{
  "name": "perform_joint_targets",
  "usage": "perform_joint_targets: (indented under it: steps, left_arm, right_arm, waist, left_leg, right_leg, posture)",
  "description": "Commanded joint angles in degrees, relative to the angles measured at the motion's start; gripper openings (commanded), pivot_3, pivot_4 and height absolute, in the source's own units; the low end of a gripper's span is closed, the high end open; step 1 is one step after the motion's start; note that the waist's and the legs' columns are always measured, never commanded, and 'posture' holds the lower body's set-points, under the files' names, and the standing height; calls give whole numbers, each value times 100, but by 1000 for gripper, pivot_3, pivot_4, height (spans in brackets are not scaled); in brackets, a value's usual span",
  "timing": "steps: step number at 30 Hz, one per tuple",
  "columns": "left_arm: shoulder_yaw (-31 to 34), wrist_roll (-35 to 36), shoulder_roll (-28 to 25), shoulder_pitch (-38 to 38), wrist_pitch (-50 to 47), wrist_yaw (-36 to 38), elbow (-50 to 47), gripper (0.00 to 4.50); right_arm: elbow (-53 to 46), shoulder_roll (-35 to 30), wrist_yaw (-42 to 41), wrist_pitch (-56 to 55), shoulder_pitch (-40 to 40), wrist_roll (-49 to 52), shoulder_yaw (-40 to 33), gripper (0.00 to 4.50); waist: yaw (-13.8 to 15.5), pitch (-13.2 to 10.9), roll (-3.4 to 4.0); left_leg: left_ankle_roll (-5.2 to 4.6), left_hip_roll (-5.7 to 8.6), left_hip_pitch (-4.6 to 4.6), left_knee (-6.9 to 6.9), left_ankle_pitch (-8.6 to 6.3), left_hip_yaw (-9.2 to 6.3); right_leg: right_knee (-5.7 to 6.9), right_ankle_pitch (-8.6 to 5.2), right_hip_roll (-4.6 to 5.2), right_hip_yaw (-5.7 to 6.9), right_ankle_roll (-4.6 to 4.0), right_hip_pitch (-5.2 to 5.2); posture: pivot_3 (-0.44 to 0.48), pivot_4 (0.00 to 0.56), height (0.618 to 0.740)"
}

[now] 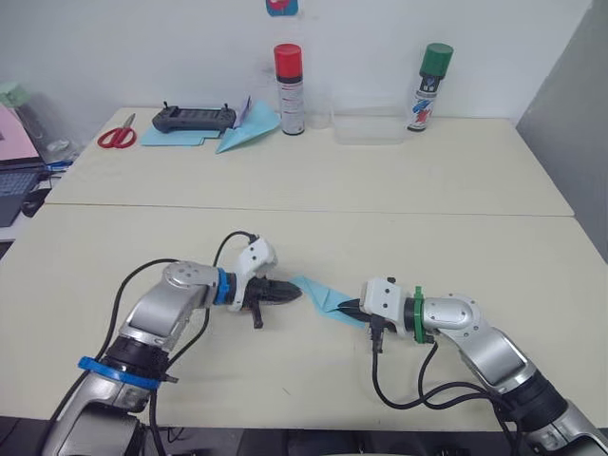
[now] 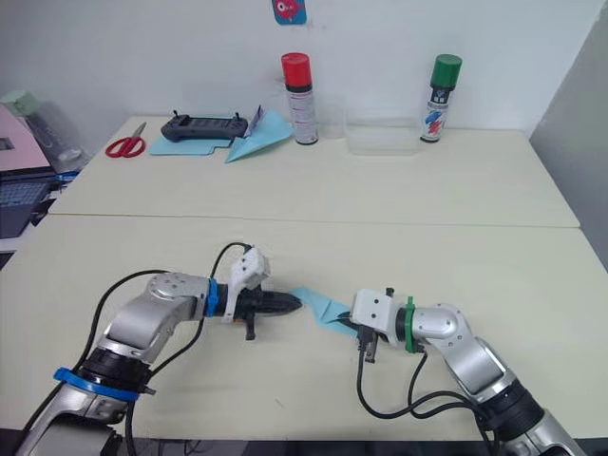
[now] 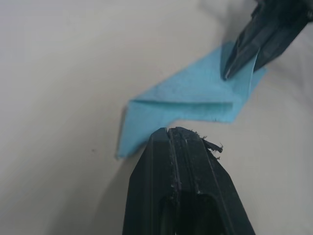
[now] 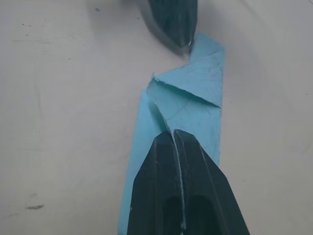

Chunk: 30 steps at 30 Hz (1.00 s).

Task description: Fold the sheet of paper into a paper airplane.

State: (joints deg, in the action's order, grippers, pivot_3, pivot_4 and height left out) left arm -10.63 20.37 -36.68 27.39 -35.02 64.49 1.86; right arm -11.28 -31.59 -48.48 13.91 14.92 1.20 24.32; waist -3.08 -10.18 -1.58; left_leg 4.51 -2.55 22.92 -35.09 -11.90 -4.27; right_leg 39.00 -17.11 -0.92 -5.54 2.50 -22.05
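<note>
- We see a clear tray (image 1: 369, 128) at the back of the table (image 1: 456, 237), between a red-capped can (image 1: 289, 88) and a green-capped can (image 1: 430, 85); we cannot tell whether anything lies in it.
- The paper (image 1: 323, 298) lies on the near part of the table, folded into a narrow light blue strip with a triangular flap, between the two end effectors.
- The left end effector (image 1: 294, 295) is clenched, its black fingers pressed together; their tip sits at the left end of the paper. In the left wrist view the tip (image 3: 168, 131) meets the paper's edge (image 3: 190, 100), though we cannot tell whether any paper is pinched.
- The right end effector (image 1: 344, 308) is also clenched, and the right wrist view shows its closed fingers (image 4: 181, 161) lying over the paper (image 4: 195, 93); a pinch is not clear to us.
- The wrist views show what the head views do not: the crossing creases and the torn-looking edges.
- The head views alone give the back of the table: red scissors (image 1: 117, 134), a black controller (image 1: 194, 118) resting on flat blue sheets (image 1: 163, 138), and a teal dart (image 1: 249, 130) just beside the red-capped can.
- Each wrist view also shows the other arm's closed tip touching the far end of the paper.
</note>
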Motion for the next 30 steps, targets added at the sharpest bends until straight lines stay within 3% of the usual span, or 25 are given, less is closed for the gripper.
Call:
perform_joint_targets:
  steps: [1, 6, 11, 14, 18, 21, 26, 29, 30]
  left_arm:
    - [-203, -118, 408, 195, 171, -215, -183, 0]
    - [-796, -771, 692, 42, 728, -368, 206, 0]
    - [-1176, -1289, 630, -50, 1260, -337, 715, 0]
    - [-1248, -1410, 703, -63, 1353, -372, 933, 0]
    - [-1237, -1379, 719, -112, 1338, -354, 908, 0]
    - [-1219, -1406, 715, -126, 1363, -385, 939, 0]
    - [-1177, -1460, 745, -119, 1405, -421, 999, 0]
    - [-1177, -1500, 764, -93, 1436, -445, 1038, 0]
    - [-1178, -1508, 767, -89, 1442, -450, 1043, 0]
  right_arm:
    - [40, -46, -48, 60, -20, -131, 2, 55]
    - [51, -55, -62, 54, 2, -149, -27, 55]
    - [-55, -112, -218, 81, -17, 1, -100, 55]
    - [-423, -422, -731, 244, -108, 345, -177, 866]
    - [-1043, -1109, -1485, 685, -295, 1017, -419, 2277]
    - [-1311, -1359, -1778, 1332, -260, 1703, -757, 2277]
    - [-1060, -687, -1153, 2246, 382, 2550, -1477, 2277]
    - [-740, -45, -595, 2484, 725, 2749, -1740, 1746]
    - [-701, 48, -514, 2533, 772, 2776, -1776, 1376]
  waist:
    - [0, 0, 1]
    - [-5, 0, 1]
    - [0, 3, -1]
    - [1, 5, 0]
    - [4, 6, -1]
    - [1, 6, -1]
    - [-22, 6, -3]
    - [-21, 10, -10]
    - [-20, 11, -8]
  left_leg:
    - [0, 2, -1, 0, 0, 1]
    - [0, 2, -1, 1, 0, 1]
    - [0, 2, -7, 0, 0, -2]
    - [0, 4, -13, -4, 0, -2]
    - [0, 4, -23, -3, 0, -3]
    - [0, 4, -27, -3, 0, -3]
    - [0, 4, -66, -5, 0, -3]
    - [-1, 4, -68, -5, 1, -4]
    - [-1, 4, -67, -4, 1, -4]
  right_leg:
    - [-2, 0, 1, -2, 0, 2]
    - [0, 0, 1, -3, 0, 0]
    - [1, 1, 0, -1, 0, 7]
    - [-1, 1, 2, -2, 0, 17]
    - [-4, 0, 2, -1, 0, 30]
    - [-3, 0, 2, -1, 0, 33]
    - [-2, 0, 1, -6, 1, 68]
    - [-2, 1, 1, -5, 2, 70]
    - [-2, 1, 1, -6, 2, 70]
  posture:
    - [0, 150, 740]
    - [0, 150, 740]
    - [0, 150, 740]
    - [0, 150, 740]
    - [0, 150, 740]
    - [0, 150, 740]
    - [0, 150, 740]
    - [0, 150, 740]
    - [0, 150, 740]
